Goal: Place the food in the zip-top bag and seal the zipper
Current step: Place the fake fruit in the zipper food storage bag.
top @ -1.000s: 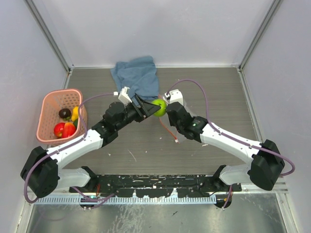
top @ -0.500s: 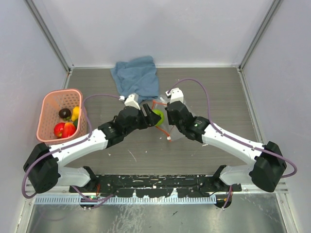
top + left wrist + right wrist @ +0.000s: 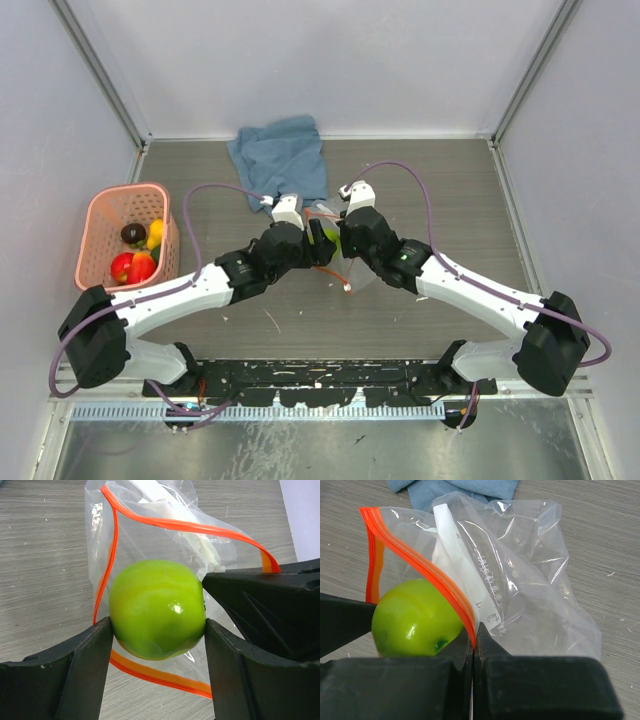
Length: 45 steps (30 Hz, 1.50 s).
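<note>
While the left gripper (image 3: 156,630) clamps the green toy fruit (image 3: 156,607) between its two dark fingers (image 3: 75,675), the fruit sits in the open mouth of the zip-top bag (image 3: 150,535), with the orange zipper (image 3: 107,555) looping around it. The right gripper (image 3: 473,632) is pinched fully closed on the bag's rim, the fruit just left of its fingertips and clear film billowing beyond them to the right. Past both sets of fingers lies the blue cloth (image 3: 460,487), and well off to the left arm's side the pink basket (image 3: 125,189) holds the rest of the food (image 3: 135,262).
</note>
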{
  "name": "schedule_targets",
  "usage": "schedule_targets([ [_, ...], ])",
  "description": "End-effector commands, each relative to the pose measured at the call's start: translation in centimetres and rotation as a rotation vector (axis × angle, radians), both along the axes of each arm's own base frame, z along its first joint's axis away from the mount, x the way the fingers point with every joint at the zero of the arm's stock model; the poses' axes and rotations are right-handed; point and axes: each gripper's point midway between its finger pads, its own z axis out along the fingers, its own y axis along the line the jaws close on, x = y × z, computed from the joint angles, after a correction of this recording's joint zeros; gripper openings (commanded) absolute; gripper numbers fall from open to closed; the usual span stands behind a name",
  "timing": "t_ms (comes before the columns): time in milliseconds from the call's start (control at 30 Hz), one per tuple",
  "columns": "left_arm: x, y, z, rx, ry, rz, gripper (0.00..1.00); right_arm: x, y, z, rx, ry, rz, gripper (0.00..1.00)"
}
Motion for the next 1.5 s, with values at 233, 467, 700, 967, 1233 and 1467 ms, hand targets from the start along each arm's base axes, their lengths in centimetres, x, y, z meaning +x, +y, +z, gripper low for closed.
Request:
schedule_targets([
  [233,2.7,-0.5,0.9,0.016,-0.096,0.076,0.60,-0.4,2.5,4.0,0.164,-0.042,0.081,0.01],
  [467,2.1,-0.9,1.8,-0.004,-0.092,0.039,0.81,-0.3,1.7,4.0,0.152,-0.052,0.053,0.00],
  [700,0.6,0.1,4.0,-0.037,-0.099,0.006,0.92,0.0,1.2,3.8,0.139,-0.056,0.030,0.01],
  [967,-1.3,4.5,5.3,-0.046,-0.094,0.085,0.94,0.2,0.7,3.9,0.133,-0.060,0.015,0.01],
  [1233,-2.0,7.2,2.7,0.025,-0.043,0.157,0.90,0.1,0.6,3.9,0.136,-0.059,0.017,0.01],
  [1467,-1.1,4.2,3.3,0.003,-0.044,0.093,0.82,0.0,0.7,4.0,0.133,-0.057,0.029,0.01],
])
